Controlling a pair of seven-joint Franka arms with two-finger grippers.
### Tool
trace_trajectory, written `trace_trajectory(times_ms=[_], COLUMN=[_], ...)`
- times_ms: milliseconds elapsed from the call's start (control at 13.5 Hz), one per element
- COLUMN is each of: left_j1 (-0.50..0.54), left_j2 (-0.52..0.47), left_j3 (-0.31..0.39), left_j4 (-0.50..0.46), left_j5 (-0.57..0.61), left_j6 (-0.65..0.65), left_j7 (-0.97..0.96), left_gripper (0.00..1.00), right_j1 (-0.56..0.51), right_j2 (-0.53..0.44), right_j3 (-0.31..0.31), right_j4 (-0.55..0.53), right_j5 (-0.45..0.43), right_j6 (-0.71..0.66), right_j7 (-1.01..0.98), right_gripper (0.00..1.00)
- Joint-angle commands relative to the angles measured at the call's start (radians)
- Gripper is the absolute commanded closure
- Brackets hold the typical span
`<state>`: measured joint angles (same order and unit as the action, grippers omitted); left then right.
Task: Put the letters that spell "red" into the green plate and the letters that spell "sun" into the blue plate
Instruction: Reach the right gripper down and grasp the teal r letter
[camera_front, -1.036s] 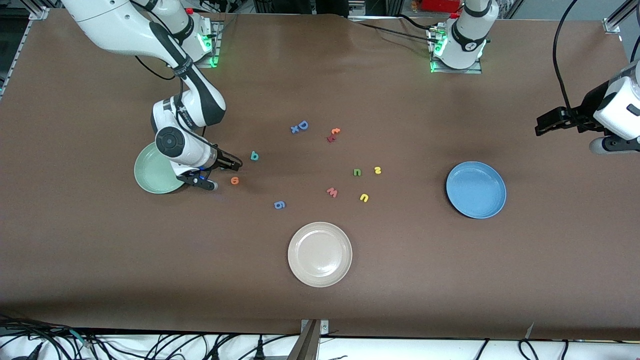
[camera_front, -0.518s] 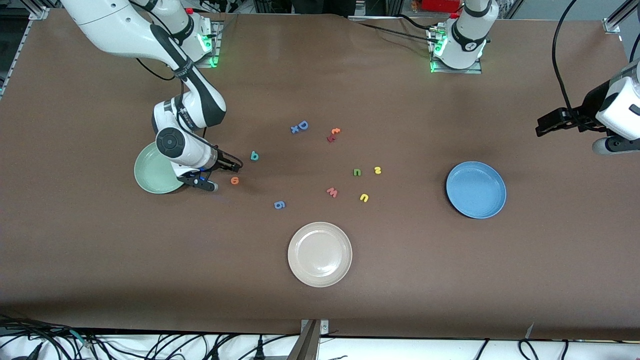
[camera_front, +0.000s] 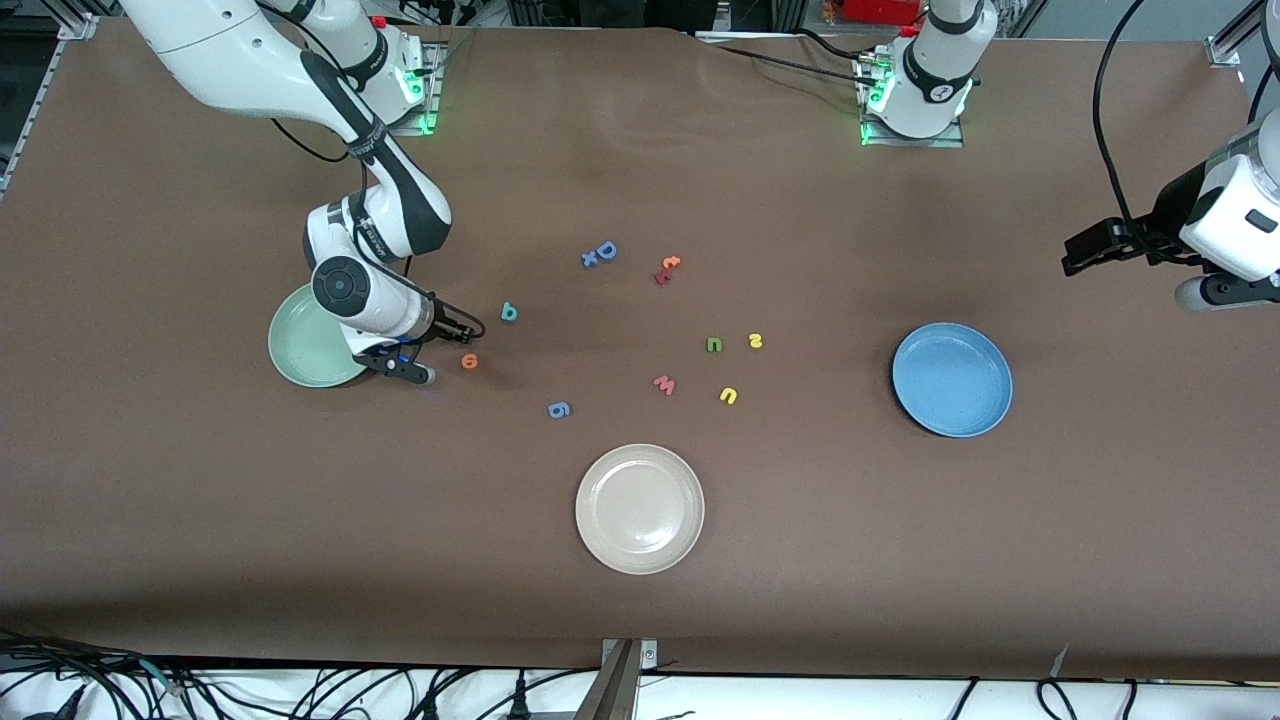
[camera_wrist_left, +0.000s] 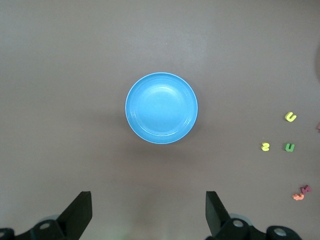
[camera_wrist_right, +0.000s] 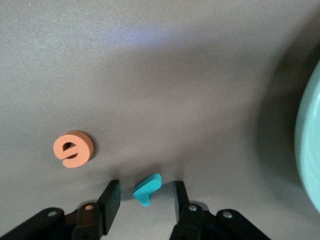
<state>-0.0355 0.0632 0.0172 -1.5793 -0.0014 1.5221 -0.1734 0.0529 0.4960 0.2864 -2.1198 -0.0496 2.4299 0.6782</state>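
My right gripper (camera_front: 447, 351) (camera_wrist_right: 145, 189) is low on the table beside the green plate (camera_front: 300, 352) (camera_wrist_right: 311, 150), its fingers narrowly open on either side of the teal "r" (camera_wrist_right: 148, 189), with small gaps on both sides. The front view hides the "r". The orange "e" (camera_front: 469, 361) (camera_wrist_right: 74, 148) lies just past the fingertips, the teal "d" (camera_front: 509, 312) a little farther from the camera. The yellow "s" (camera_front: 755, 341) (camera_wrist_left: 265, 147), yellow "u" (camera_front: 728, 395) (camera_wrist_left: 290, 117) and green "n" (camera_front: 714, 344) (camera_wrist_left: 289, 147) lie mid-table. My left gripper (camera_front: 1125, 275) (camera_wrist_left: 147, 200) waits wide open, high near the blue plate (camera_front: 952, 379) (camera_wrist_left: 161, 108).
A beige-white plate (camera_front: 640, 509) sits nearest the front camera. A blue "D" with a small blue letter (camera_front: 600, 252), an orange and red letter pair (camera_front: 666, 268), a pink "w" (camera_front: 664, 384) and a blue "g" (camera_front: 559, 409) are scattered mid-table.
The right gripper's fingers have drawn closer together around the teal "r". The left arm has shifted slightly. No letter has moved.
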Motion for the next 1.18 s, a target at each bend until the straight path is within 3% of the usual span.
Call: trace_trajectory(times_ms=[0, 296, 370, 814, 1110], left_j1=[0.0, -0.001, 0.0, -0.033, -0.121], left_j2=[0.003, 0.003, 0.004, 0.089, 0.26], left_j3=[-0.006, -0.008, -0.017, -0.026, -0.026], left_j4=[0.015, 0.016, 0.016, 0.016, 0.013], left_j5=[0.009, 0.009, 0.011, -0.006, -0.075], left_j6=[-0.003, -0.008, -0.008, 0.015, 0.143], left_j7=[-0.023, -0.026, -0.026, -0.031, -0.081], left_gripper=[0.0, 0.0, 0.0, 0.0, 0.0], right_j1=[-0.002, -0.002, -0.002, -0.002, -0.005], right_j2=[0.018, 0.029, 0.029, 0.01, -0.042], right_j3=[-0.015, -0.015, -0.015, -0.016, -0.016], right_j4=[-0.009, -0.009, -0.009, 0.003, 0.128], right_j5=[-0.036, -0.036, -0.036, -0.036, -0.035], right_j6=[0.026, 0.025, 0.026, -0.001, -0.257], right_j7=[0.009, 0.01, 0.011, 0.009, 0.004], right_gripper=[0.63, 0.89, 0.92, 0.94, 0.94])
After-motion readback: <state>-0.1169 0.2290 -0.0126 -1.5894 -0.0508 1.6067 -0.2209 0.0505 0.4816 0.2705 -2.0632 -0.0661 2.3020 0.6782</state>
